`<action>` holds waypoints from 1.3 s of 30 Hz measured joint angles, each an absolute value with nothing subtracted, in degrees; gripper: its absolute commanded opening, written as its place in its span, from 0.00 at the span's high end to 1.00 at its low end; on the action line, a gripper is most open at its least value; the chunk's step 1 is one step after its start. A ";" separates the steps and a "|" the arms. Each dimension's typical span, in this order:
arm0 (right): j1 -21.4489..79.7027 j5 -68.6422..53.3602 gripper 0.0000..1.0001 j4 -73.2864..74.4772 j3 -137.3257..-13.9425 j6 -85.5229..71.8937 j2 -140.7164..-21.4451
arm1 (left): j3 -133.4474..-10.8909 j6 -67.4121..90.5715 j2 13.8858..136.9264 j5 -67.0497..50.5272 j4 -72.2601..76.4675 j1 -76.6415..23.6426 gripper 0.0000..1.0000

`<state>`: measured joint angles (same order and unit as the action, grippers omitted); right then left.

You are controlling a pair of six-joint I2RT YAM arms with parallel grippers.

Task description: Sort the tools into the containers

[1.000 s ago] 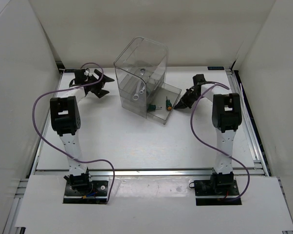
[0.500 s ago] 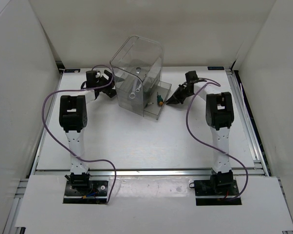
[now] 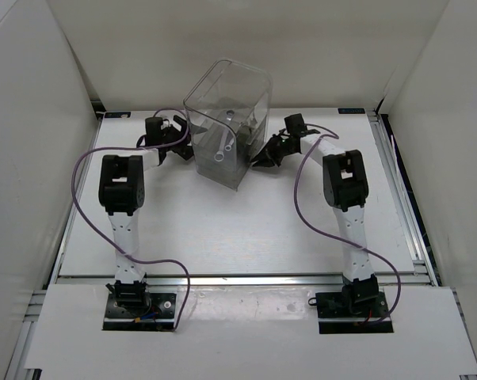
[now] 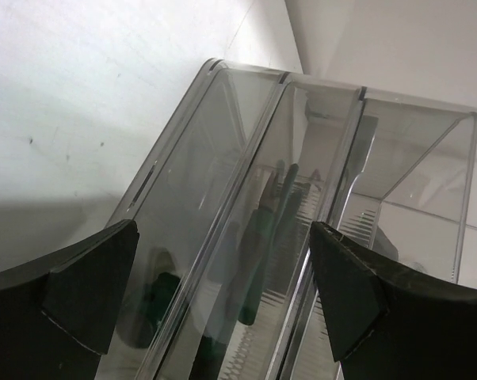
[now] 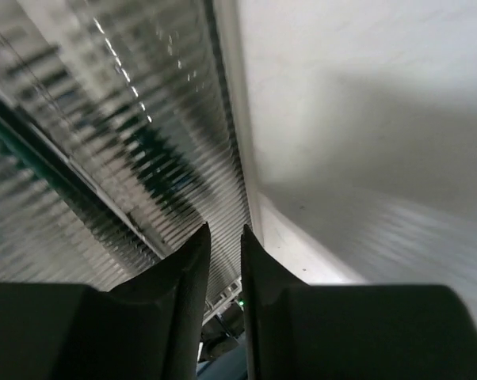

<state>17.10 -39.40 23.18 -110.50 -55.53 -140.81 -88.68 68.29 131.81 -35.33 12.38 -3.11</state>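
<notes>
The containers are the smoky-clear drawers of a tall organiser [image 3: 227, 111] standing at the back middle of the table [image 3: 223, 229]. Two silver wrenches [image 3: 223, 147] show through its wall. In the left wrist view dark green pliers handles [image 4: 272, 218] and a green screwdriver handle [image 4: 155, 294] lie inside the drawers [image 4: 223, 150]. My left gripper [image 3: 183, 144] [image 4: 223, 229] is wide open, its fingers straddling the organiser's left side. My right gripper [image 3: 259, 161] [image 5: 225, 231] is at the ribbed drawer front [image 5: 143, 119] on the right, fingers a narrow gap apart with nothing between them.
White walls enclose the table on the left, back and right. Purple cables [image 3: 84, 206] loop from both arms over the table. The arm bases [image 3: 135, 297] stand at the near edge.
The pulled-out bottom drawer with the screwdrivers has been pushed into the organiser by my right gripper moving left. The organiser turned slightly. My left gripper came up to its left side. The right fingers parted a little.
</notes>
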 measured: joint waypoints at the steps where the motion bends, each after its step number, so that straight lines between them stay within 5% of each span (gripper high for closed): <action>1: 16.84 -39.62 0.73 22.92 -110.50 -55.61 -140.99 | -88.16 68.45 131.61 -35.27 12.49 -3.16 0.01; 6: 15.62 -39.66 0.61 21.04 -109.01 -56.14 -140.49 | -86.02 66.92 130.28 -34.87 10.61 -3.11 0.01; 11: 13.85 -33.45 0.17 20.73 -97.93 -54.89 -132.20 | -85.10 60.71 127.33 -34.79 2.46 -2.63 0.01; 12: 13.08 -32.23 0.02 20.71 -94.15 -54.78 -128.70 | -85.03 59.13 126.48 -34.79 0.36 -2.44 0.01; 16: 7.70 -29.06 0.01 19.49 -83.22 -54.52 -116.03 | -83.44 53.69 120.57 -33.52 -7.25 -1.58 0.03; 25: -3.20 -25.34 0.01 22.24 -78.74 -46.39 -104.73 | -72.49 41.08 94.08 -24.75 -18.04 -0.19 0.01; 39: -9.32 -24.10 0.01 31.46 -78.26 -34.85 -100.99 | -27.35 26.41 43.33 -11.64 -2.22 2.20 0.01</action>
<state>-9.32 -24.10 31.46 -78.26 -34.85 -100.99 -27.35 26.41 43.33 -11.64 -2.22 2.20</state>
